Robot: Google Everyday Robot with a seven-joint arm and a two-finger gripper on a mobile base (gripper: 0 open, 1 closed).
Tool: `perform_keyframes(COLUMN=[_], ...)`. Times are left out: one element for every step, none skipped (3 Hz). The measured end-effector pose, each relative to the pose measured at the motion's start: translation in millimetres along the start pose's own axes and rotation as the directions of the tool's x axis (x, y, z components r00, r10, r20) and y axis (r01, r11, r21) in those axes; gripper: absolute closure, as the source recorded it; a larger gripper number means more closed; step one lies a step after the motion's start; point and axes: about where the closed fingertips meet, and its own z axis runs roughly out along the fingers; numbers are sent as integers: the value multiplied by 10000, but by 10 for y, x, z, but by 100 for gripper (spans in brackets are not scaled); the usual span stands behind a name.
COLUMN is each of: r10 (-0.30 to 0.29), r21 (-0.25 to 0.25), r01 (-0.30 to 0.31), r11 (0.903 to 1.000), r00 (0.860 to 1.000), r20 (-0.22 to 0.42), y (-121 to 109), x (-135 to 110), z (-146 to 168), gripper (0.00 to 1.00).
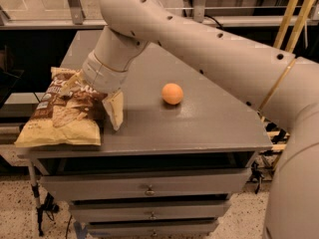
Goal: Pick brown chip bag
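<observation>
The brown chip bag (pixel 60 114) lies flat at the left edge of the grey cabinet top (pixel 199 123), dark brown in the middle with a pale yellow bottom. My gripper (pixel 94 98) hangs from the big pale arm, right over the bag's upper right part. It is open. One pale finger (pixel 114 114) points down just off the bag's right edge, close to the cabinet top. The other finger (pixel 74 80) is over the bag's top, hiding part of the lettering.
An orange ball (pixel 172 93) sits on the cabinet top to the right of the gripper. The cabinet has drawers (pixel 149 189) below. Yellow wooden rails (pixel 289 19) stand at the right. A dark shelf and glass partition are behind.
</observation>
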Motion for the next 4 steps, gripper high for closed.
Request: perform_keyframes(r10=[-48, -48, -501, -1172], r21=[39, 40, 489, 1122], r01=[48, 48, 503, 1214], r11=[10000, 10000, 9975, 9862], r00=[10000, 10000, 9987, 9922], r20=[30, 32, -51, -430], y=[-20, -24, -158, -374], x=[1, -2, -20, -83], z=[-11, -18, -126, -436], gripper=[41, 65, 87, 100])
